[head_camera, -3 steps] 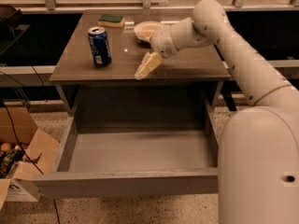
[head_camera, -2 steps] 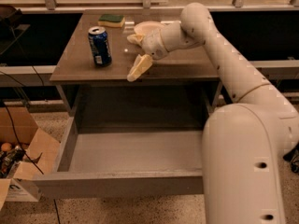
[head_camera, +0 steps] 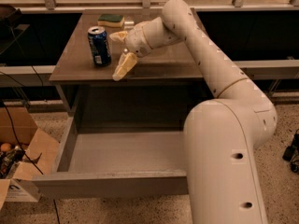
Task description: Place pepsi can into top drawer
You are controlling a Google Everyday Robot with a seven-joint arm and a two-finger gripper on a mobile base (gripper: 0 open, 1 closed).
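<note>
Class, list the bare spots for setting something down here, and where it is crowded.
Widest free patch: the floor of the open grey-brown drawer, bare between its walls. The brown tabletop is bare along its front edge right of the open claw. Crowded: its left part, where the dark blue soda can, green sponge and claw cluster.

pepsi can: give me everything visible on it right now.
The pepsi can is small and dark blue, with light markings on its side and a silver top. It looks like metal. It stands upright on the left part of the grey-brown table, in front of a green sponge, and is not in the open top drawer below. The gripper sits close beside it, toward the table's middle, with its jaws spread and not clamped on the can.
</note>
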